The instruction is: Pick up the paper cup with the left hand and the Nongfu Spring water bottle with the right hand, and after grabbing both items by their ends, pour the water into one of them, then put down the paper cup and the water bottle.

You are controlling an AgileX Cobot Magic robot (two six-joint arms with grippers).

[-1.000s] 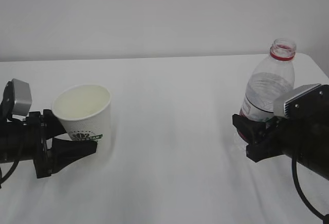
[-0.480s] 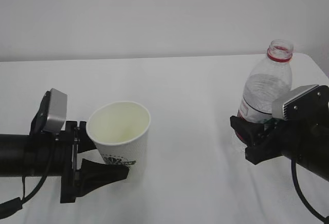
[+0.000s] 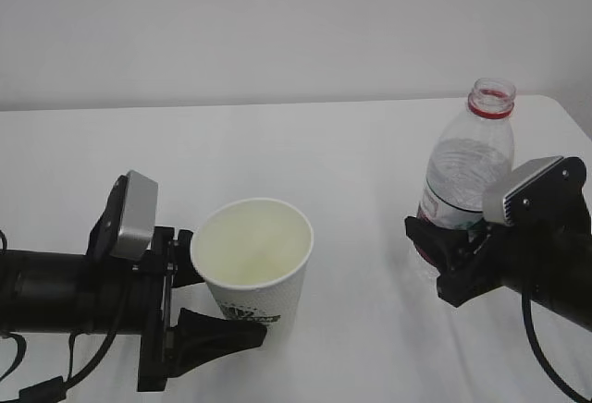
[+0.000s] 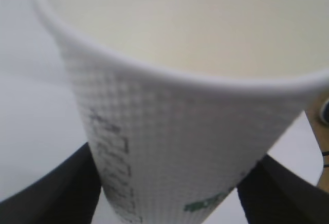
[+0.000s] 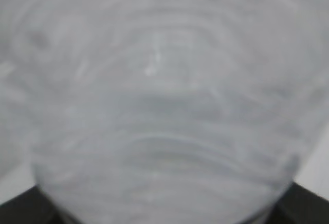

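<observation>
My outside camera sits on the near side, above bench [image 3: 351,144] height, looking down at a slant toward the far wall [image 3: 277,24]; it takes in both arms. My left wrist camera looks along the left tool [image 4: 169,193] and sits very close to the cup [image 4: 185,111], which fills its view. My right wrist camera is pressed nearer still to the bottle [image 5: 159,106], all blur. Each wrist view shares only its own item, cup [image 3: 254,260] or bottle [image 3: 467,172], with the outside one.

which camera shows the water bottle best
The exterior view: the Nongfu Spring water bottle stands whole there, open red-ringed neck up, held low in the right hand. The right wrist view gives only a blurred close-up of its clear wall; the left wrist view misses it.
</observation>
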